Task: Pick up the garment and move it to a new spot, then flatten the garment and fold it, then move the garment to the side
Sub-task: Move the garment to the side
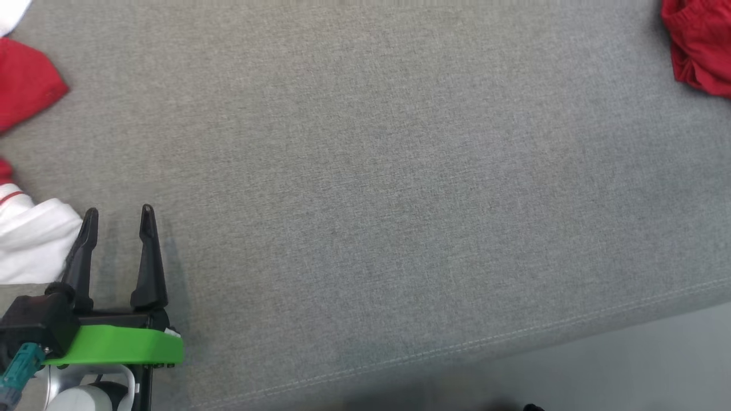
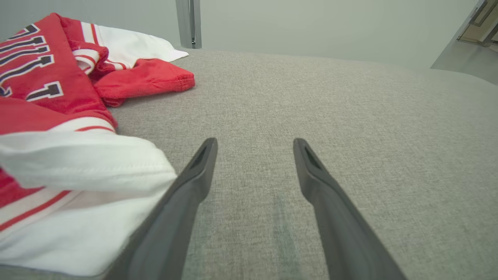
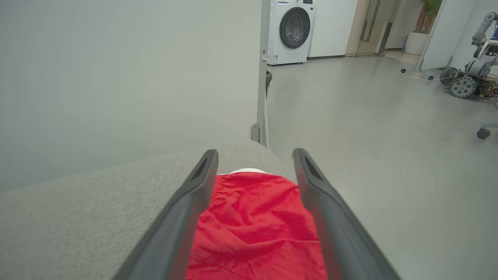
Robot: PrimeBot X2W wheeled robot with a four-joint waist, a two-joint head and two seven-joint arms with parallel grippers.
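Observation:
The garment (image 1: 701,47) is a crumpled bright red heap at the far right corner of the grey padded surface (image 1: 377,182). In the right wrist view its gathered waistband and red cloth (image 3: 256,225) lie under my right gripper (image 3: 255,155), whose fingers stand wide apart above it, open, with a sliver of white at the far hem. My left gripper (image 1: 119,220) rests low at the near left of the surface, open, with nothing between its fingers (image 2: 198,175); bare grey cloth lies ahead of it.
A second red and white garment with dark lettering (image 2: 46,77) lies bunched just left of my left gripper, its white part (image 1: 34,240) touching the left finger. The surface's stitched front edge (image 1: 514,337) runs along the lower right. Beyond the surface are a washing machine (image 3: 290,31) and another robot (image 3: 472,66).

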